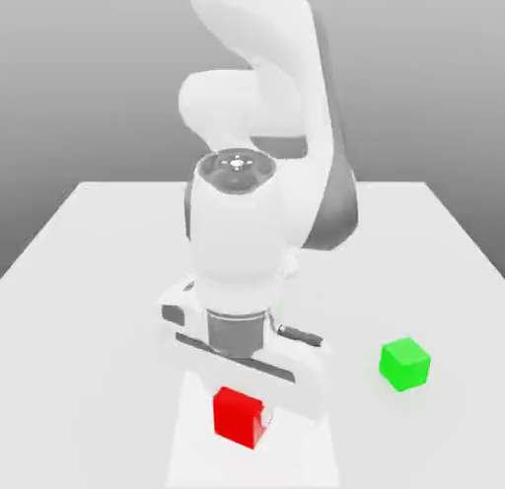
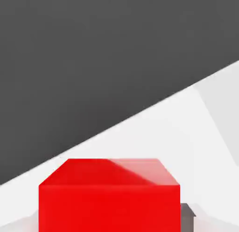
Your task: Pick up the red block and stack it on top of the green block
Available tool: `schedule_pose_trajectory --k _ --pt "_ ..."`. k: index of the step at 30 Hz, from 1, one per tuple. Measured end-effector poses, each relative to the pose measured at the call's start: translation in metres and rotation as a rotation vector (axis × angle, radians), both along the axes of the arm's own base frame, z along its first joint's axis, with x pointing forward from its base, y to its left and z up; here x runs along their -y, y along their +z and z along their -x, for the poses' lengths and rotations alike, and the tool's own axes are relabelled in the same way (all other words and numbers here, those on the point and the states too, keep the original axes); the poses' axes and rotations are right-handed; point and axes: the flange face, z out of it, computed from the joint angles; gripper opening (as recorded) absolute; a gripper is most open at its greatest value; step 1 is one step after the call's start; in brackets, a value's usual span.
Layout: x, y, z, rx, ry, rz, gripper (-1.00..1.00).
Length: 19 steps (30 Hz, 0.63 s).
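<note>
While the tool (image 1: 243, 416) is closed down on the red block (image 2: 109, 207), you are at the grasping step, and the stack is yet to be made. Judging by how snugly the block sits between the fingers, you have a hold on it, though you can't tell for certain whether it is clear of the worktop (image 1: 89, 329). It lies near six o'clock in the exterior view, beneath the hand. The green block (image 1: 404, 365), your target, stands well apart from it, between two and three o'clock of the red one.

Your next move calls for a straight lift, high enough to pass over the green block's top, then a carry towards that side and a level lowering. Watch for the red block twisting in the grip; set down off-centre, it could tip.

Both blocks are plain, sharp-edged solids with flat, smooth-looking faces, one saturated red, the other bright green. The worktop is pale and even, and the arm (image 1: 237, 241) has rounded, glossy white shells with grey joints.
</note>
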Motion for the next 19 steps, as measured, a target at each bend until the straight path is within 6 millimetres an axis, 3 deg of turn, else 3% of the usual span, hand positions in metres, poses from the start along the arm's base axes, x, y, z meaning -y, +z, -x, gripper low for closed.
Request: schedule_pose_trajectory --k 2,4,7,8,15,16,19 --pt "-0.072 0.01 0.032 -0.001 0.085 -0.007 -1.0" --pt "-0.136 0.018 0.078 -0.003 0.175 -0.005 -1.0" --pt "-0.16 0.021 0.122 -0.002 0.16 0.012 -1.0" --pt "-0.164 0.018 0.128 0.0 0.158 0.016 -1.0" --pt "-0.166 -0.034 0.134 0.002 0.155 0.021 -1.0" --pt "-0.167 -0.04 0.135 0.001 0.157 0.02 1.0" --pt "-0.167 -0.04 0.135 0.001 0.157 0.02 1.0"
